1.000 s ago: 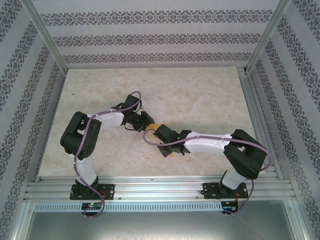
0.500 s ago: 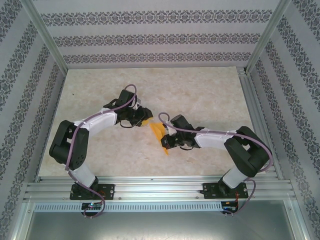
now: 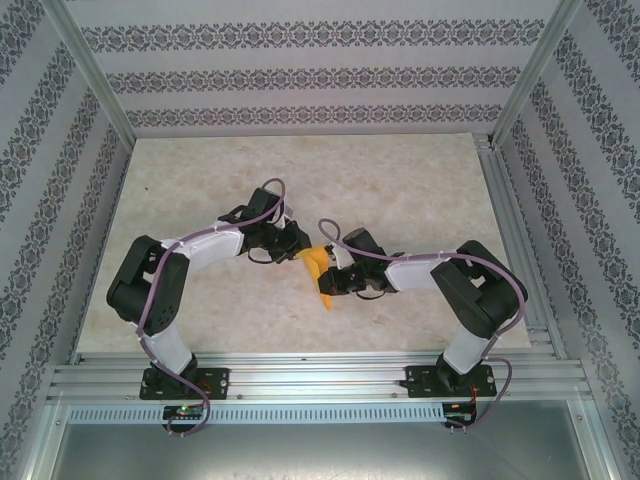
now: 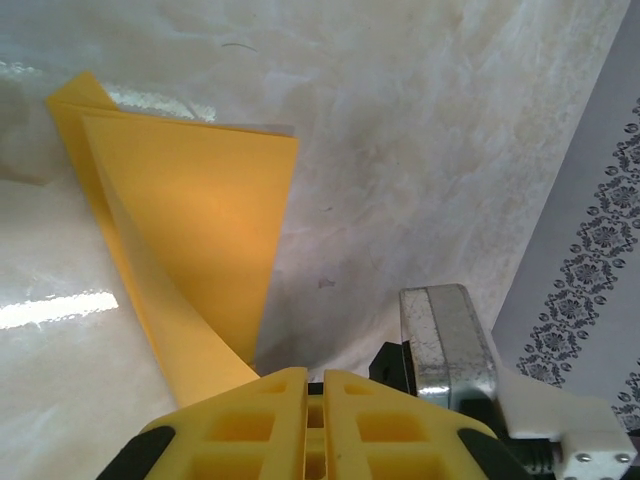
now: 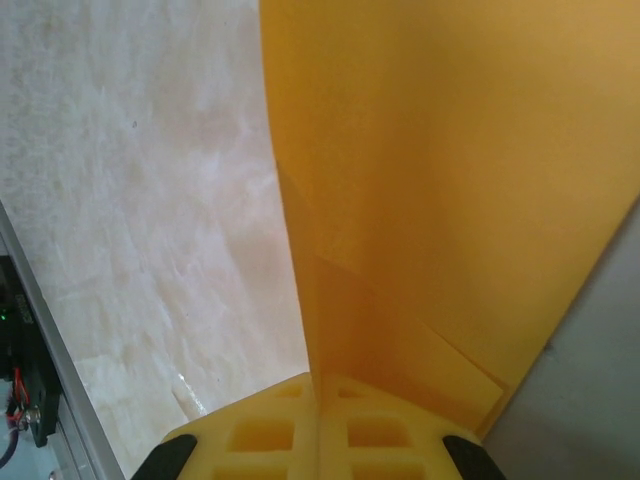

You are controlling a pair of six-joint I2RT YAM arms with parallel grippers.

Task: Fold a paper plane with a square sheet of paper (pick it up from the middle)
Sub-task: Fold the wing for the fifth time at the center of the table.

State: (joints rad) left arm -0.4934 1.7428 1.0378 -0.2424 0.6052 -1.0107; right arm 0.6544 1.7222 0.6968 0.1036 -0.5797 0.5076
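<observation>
Two grippers sat close together over the middle of the table (image 3: 400, 180), and the risks began at their tips. The right gripper (image 5: 318, 388) had its yellow fingers pressed together on the sheet of paper (image 5: 450, 180), which rose straight out of the seam between them in several folded layers. The left gripper (image 4: 315, 388) had its fingers drawn nearly together too, with only a thin slit between them. A narrow tail of the sheet ran down to the tip of one finger, but whether it was actually nipped there I could not tell. Seen from above, the sheet spanned the small gap between the two grippers, bent and standing on edge rather than lying flat. I judged the main danger to be a tug-of-war — if the arms drew apart or twisted against each other, thin paper held at such small spots could tear or slide out. A loose hold on the left could let the tail spring free and the folds open. Squeezing across layers that were not lined up could set a crooked crease — hard to undo in a plane that needs a true centre line.
</observation>
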